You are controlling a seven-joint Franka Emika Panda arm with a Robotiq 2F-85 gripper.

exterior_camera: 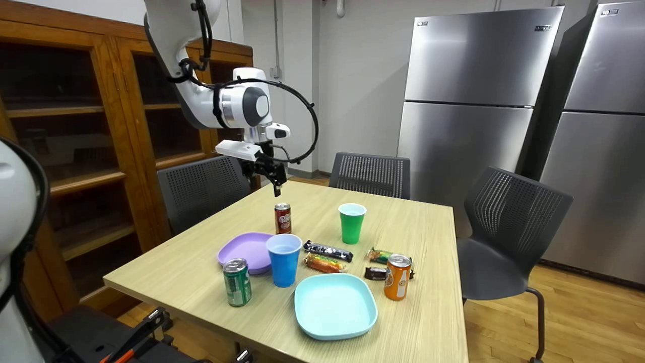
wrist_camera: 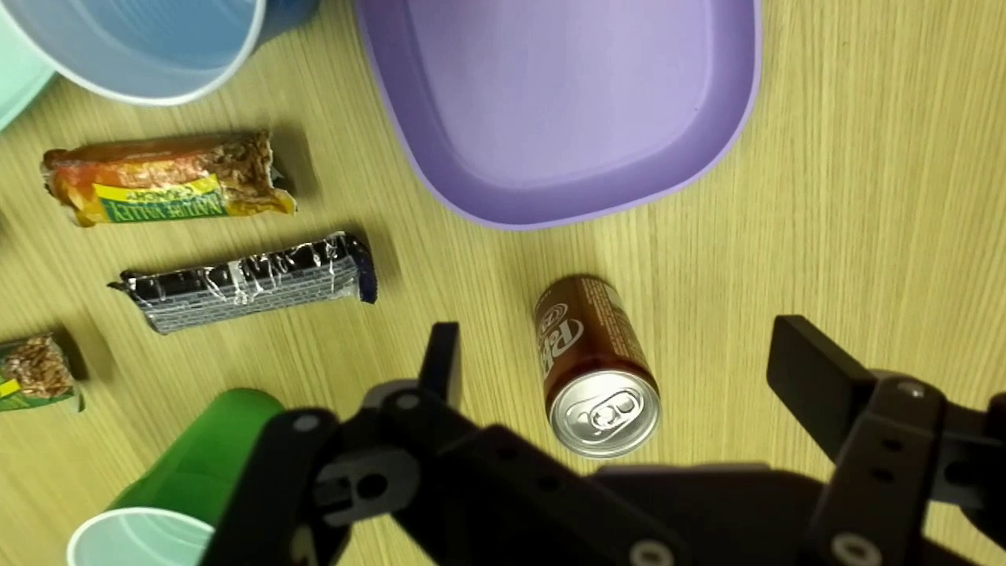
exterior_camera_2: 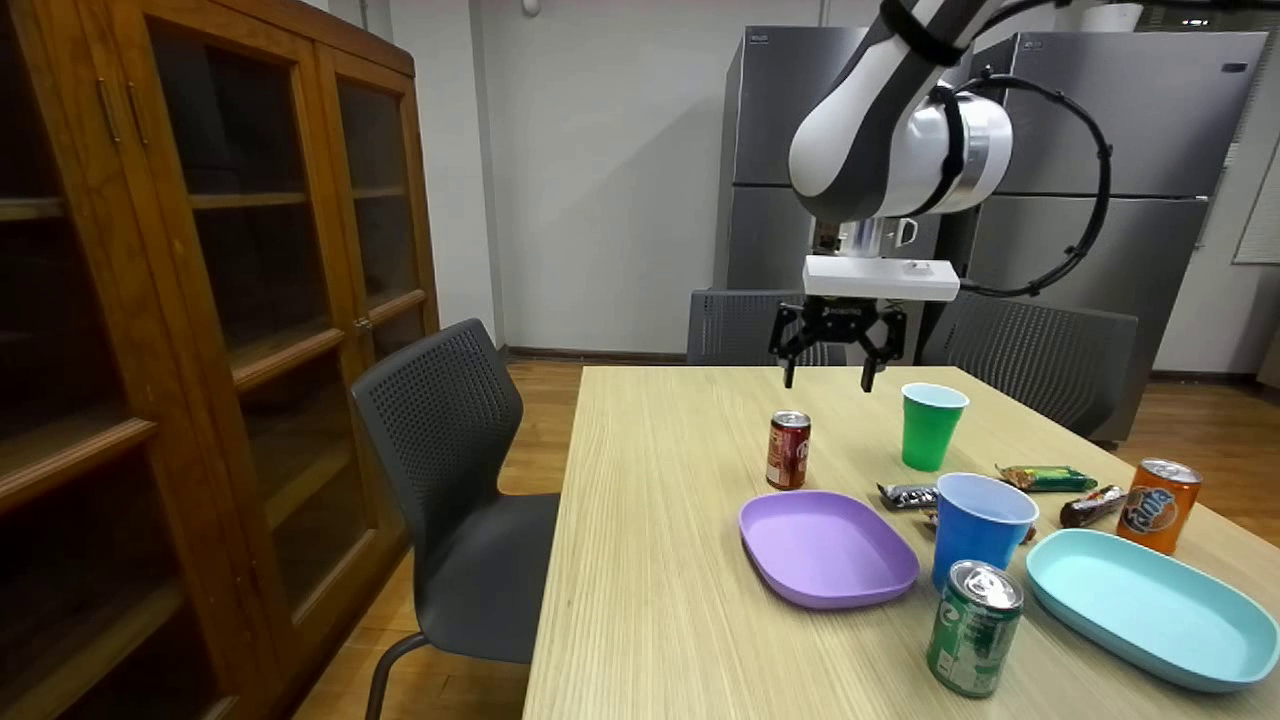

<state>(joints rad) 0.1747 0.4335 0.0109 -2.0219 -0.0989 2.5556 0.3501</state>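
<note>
My gripper (exterior_camera_2: 828,382) stands wide open above the table, its fingers pointing down with nothing between them. Nearest to it is a dark red Dr Pepper can (wrist_camera: 597,338), upright on the wood. In the wrist view the can appears between the two fingers (wrist_camera: 817,377), closer to the left one; in both exterior views it stands below the fingertips, apart from them. A purple plate (exterior_camera_2: 830,550) lies beside the can. A green cup (exterior_camera: 351,224) stands to one side of the can, and a blue cup (exterior_camera: 284,259) is by the plate.
A green can (exterior_camera: 237,282), an orange Fanta can (exterior_camera: 397,277) and a turquoise plate (exterior_camera: 335,306) occupy the near part of the table. Several wrapped bars lie among them, including a black one (wrist_camera: 251,279) and an orange one (wrist_camera: 169,179). Chairs (exterior_camera_2: 455,500) surround the table (exterior_camera: 201,247).
</note>
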